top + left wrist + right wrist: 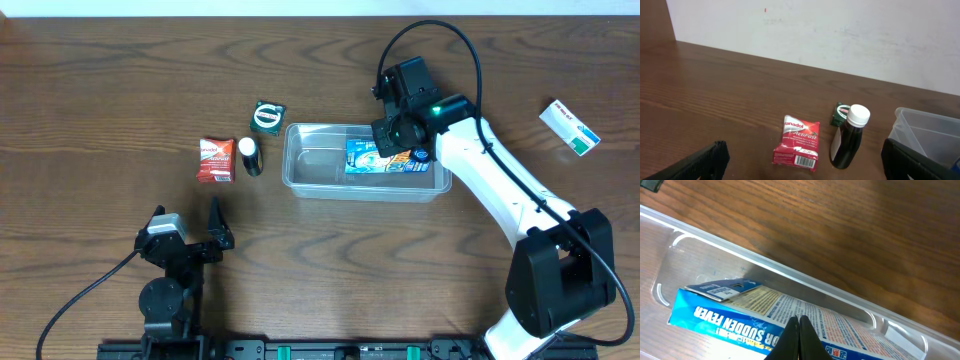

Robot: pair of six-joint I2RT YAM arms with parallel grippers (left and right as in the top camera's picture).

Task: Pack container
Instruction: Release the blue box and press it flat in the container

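Note:
The clear plastic container [312,165] stands at the table's middle. A blue box [372,158] lies inside its right half. My right gripper [396,140] is shut, with nothing seen between its fingers, and hangs just over that box. In the right wrist view the closed fingertips [799,326] sit over the blue box [725,320], near the container's wall [790,270]. My left gripper [188,232] is open and empty near the front left. In the left wrist view its fingers [802,161] flank a red packet [796,149] lying ahead on the table.
A red packet [215,160], a dark bottle with a white cap [248,156] and a small green packet [267,117] lie left of the container. A white and blue box [570,127] lies far right. The bottle [847,142] and container corner [930,132] show ahead of the left gripper.

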